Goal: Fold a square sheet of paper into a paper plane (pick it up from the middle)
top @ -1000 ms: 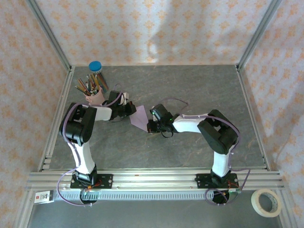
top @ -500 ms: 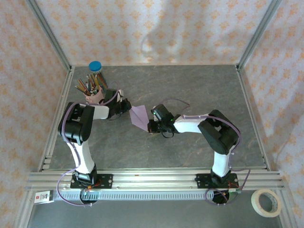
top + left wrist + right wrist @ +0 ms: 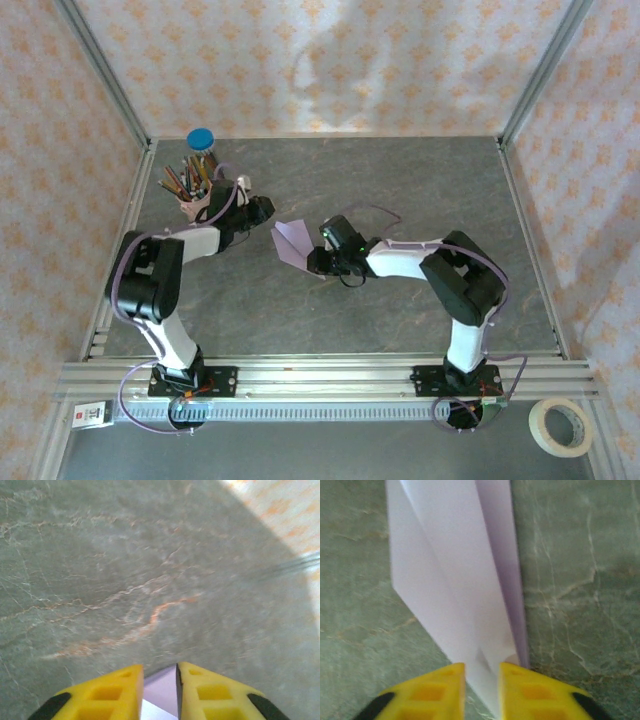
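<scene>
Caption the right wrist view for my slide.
Right gripper, jaws slightly apart, straddling the tapering end of the folded lilac paper plane on the grey marbled table.

The table [image 3: 400,180] was a grey-green, stone-patterned slab with pale and orange veins, framed by aluminium rails. A pink pencil cup [image 3: 198,205] full of pencils stood near its far left corner, with a blue-lidded jar [image 3: 201,140] just behind it. The lilac paper plane [image 3: 292,240] lay near the middle, well apart from the cup.
</scene>
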Controlling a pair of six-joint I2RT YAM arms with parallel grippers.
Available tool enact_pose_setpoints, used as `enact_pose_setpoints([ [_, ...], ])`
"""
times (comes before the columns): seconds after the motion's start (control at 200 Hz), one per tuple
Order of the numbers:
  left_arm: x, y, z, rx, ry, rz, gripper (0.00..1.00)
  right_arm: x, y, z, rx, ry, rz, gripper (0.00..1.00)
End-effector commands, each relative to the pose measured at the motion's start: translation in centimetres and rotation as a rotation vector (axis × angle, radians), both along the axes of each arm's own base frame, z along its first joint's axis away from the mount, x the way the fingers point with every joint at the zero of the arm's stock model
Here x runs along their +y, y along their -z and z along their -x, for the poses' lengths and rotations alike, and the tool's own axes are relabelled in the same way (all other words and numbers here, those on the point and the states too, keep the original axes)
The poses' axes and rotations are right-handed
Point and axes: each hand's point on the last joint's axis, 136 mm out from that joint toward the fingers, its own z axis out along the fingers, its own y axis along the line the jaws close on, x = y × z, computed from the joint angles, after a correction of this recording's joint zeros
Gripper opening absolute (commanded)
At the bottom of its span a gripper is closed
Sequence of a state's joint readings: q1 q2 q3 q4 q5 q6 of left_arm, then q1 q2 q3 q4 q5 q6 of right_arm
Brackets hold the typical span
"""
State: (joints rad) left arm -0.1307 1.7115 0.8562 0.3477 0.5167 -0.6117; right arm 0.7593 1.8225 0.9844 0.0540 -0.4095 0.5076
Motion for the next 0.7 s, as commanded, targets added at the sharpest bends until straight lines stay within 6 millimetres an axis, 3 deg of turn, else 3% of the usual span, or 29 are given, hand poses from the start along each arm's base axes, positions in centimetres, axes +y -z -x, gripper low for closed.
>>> enact_pose_setpoints([
  [0.0, 0.2, -2.2, 0.8, -0.049, -0.043, 0.048, 0.32, 0.5, -7.6, -3.0, -0.215, 0.082, -0.163, 0.39],
  [0.065, 0.3, -3.0, 1.5, -0.062, -0.047, 0.06, 0.39, -0.6, -8.6, -3.8, -0.269, 0.124, -0.188, 0.47],
  [0.225, 0.6, -4.2, 3.2, -0.086, -0.052, 0.062, 0.55, -3.0, -7.2, -5.4, -0.275, 0.152, -0.199, 0.54],
  [0.49, 0.7, -4.0, 5.3, -0.093, -0.046, 0.084, 0.95, -0.6, -3.8, -5.6, -0.186, -0.058, -0.229, 0.52],
  [0.55, 0.4, -3.9, 5.6, -0.096, -0.033, 0.101, 0.99, 0.0, -3.5, -5.6, -0.18, -0.085, -0.234, 0.5],
  [0.691, 0.3, -3.7, 6.0, -0.093, -0.028, 0.119, 0.99, 0.7, -2.7, -5.9, -0.164, -0.117, -0.242, 0.42],
])
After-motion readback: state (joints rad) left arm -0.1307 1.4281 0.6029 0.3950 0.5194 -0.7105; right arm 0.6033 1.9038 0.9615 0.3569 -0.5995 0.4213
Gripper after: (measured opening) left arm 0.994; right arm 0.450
